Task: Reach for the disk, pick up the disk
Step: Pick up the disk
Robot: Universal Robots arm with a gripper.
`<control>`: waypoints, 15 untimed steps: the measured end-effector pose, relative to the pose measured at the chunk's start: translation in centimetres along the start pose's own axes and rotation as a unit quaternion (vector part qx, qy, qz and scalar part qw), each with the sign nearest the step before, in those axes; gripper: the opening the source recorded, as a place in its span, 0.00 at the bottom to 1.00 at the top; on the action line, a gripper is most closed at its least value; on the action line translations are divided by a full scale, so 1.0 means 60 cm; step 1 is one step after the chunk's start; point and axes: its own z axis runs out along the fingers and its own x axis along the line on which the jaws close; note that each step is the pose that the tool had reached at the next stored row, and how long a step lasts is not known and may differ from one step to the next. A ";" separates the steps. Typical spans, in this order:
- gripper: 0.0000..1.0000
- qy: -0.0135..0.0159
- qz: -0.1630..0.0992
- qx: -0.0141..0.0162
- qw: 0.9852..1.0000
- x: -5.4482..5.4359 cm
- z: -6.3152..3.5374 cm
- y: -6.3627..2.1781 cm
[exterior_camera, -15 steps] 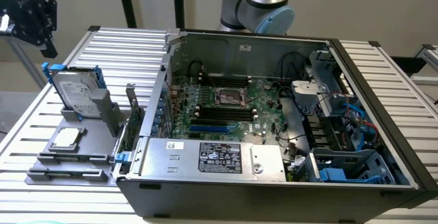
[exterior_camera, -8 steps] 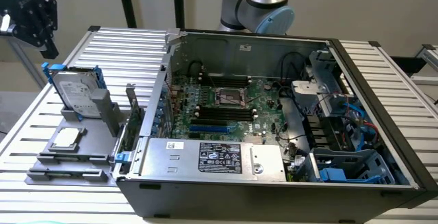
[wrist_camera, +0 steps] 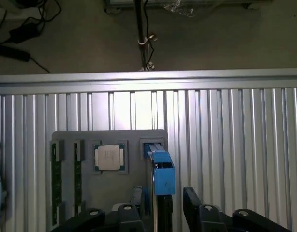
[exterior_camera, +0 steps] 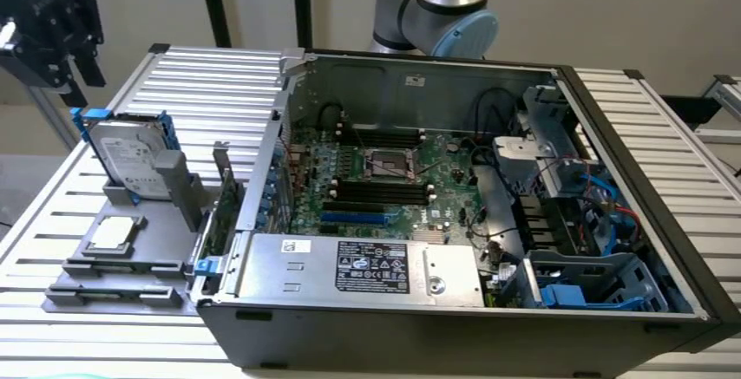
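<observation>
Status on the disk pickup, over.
Gripper open, above the disk, no contact. Disk upright in the grey tray, lined up under the gripper. Nothing between gripper and disk.

Slatted metal table point(exterior_camera: 208, 67). Open computer case point(exterior_camera: 463, 336) lies on it, motherboard point(exterior_camera: 370, 188) exposed, labelled power supply point(exterior_camera: 359, 266) along the near edge, blue caddies point(exterior_camera: 579, 297) in the near corner at the exterior view's right. Grey holder tray point(exterior_camera: 127, 262) beside the case at the exterior view's left, square silver chip point(exterior_camera: 113, 233) seated in it. Two green memory sticks point(wrist_camera: 55, 183) slotted beside the chip. Black cables point(wrist_camera: 18, 34) on the floor beyond the table.
</observation>
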 end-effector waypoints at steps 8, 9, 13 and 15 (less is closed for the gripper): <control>0.54 0.000 0.000 0.000 1.000 -0.001 0.021 -0.001; 0.54 0.000 0.000 0.000 1.000 -0.001 0.024 -0.001; 0.54 0.000 0.000 0.000 1.000 -0.003 0.036 -0.001; 0.54 0.000 0.000 0.000 1.000 -0.004 0.042 -0.001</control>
